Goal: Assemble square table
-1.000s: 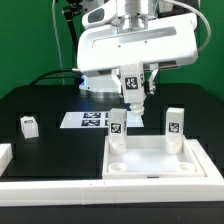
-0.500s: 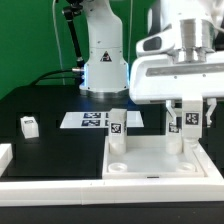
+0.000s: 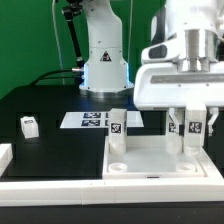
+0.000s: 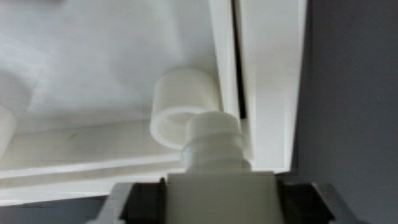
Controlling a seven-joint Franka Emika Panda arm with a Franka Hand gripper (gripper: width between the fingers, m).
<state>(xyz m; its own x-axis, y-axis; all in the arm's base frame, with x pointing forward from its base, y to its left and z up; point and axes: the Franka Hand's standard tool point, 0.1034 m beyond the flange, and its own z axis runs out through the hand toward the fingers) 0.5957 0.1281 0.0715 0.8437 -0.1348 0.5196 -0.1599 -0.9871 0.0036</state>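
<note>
Four legs are all I can count, each a small white block with a black-and-white square tag; none of the tags carries writing I can read. One square tabletop (image 3: 150, 158) sits at the near edge of the black worktop (image 3: 50, 105), toward the exterior view's right. It is white, and its raised rim makes a shallow tray of it. The held leg (image 3: 191, 124) stands upright between my gripper (image 3: 190, 133) fingers at the tabletop's near corner on the exterior view's right. The jaws are closed on it, tag facing the camera. In the wrist view, the held leg (image 4: 210, 150) hangs just inside the rim. Its end is just beside a round corner socket (image 4: 176, 100), and I cannot tell whether the two touch. Two standing legs are upright at the tabletop's far corners. I count two near-corner sockets, and the clearer one (image 3: 118, 166) is on the exterior view's left.

The lying leg (image 3: 28, 126) rests apart on the worktop, near its edge on the exterior view's left. One marker board (image 3: 88, 120) lies flat behind one standing leg and shows several tags. A white border rail (image 3: 70, 190) runs along the worktop's near edge, and a second piece (image 3: 4, 155) sits at the near corner on the exterior view's left. My arm's base (image 3: 104, 62) stands at the far edge.
</note>
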